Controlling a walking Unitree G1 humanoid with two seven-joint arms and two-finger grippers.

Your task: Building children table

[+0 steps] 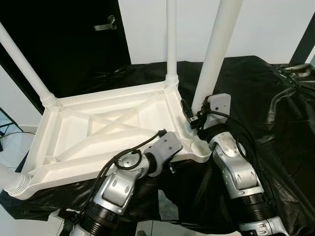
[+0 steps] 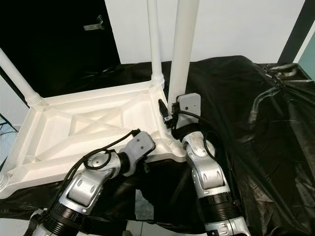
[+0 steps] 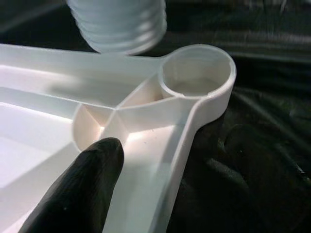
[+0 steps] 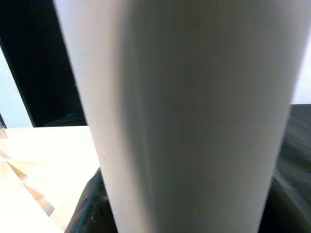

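Observation:
A white plastic table (image 1: 98, 128) lies upside down on a black cloth. Three white legs stand in its corners: far left (image 1: 22, 59), far right (image 1: 171, 39) and near left (image 1: 12, 179). The near right corner socket (image 1: 201, 146) is empty, seen as a round cup (image 3: 194, 73). My right gripper (image 1: 193, 118) is shut on a fourth leg (image 1: 216, 49), held almost upright and leaning slightly right. Its threaded end (image 3: 121, 24) hovers just above the table, beside the socket. My left gripper (image 1: 170, 147) rests on the table's near rim close to that corner.
The black cloth (image 1: 275, 123) covers the support under the table and drapes off its front edge. A dark door with a metal handle (image 1: 106, 23) stands behind at the left, beside a white wall. Light floor (image 1: 12, 142) shows at the left.

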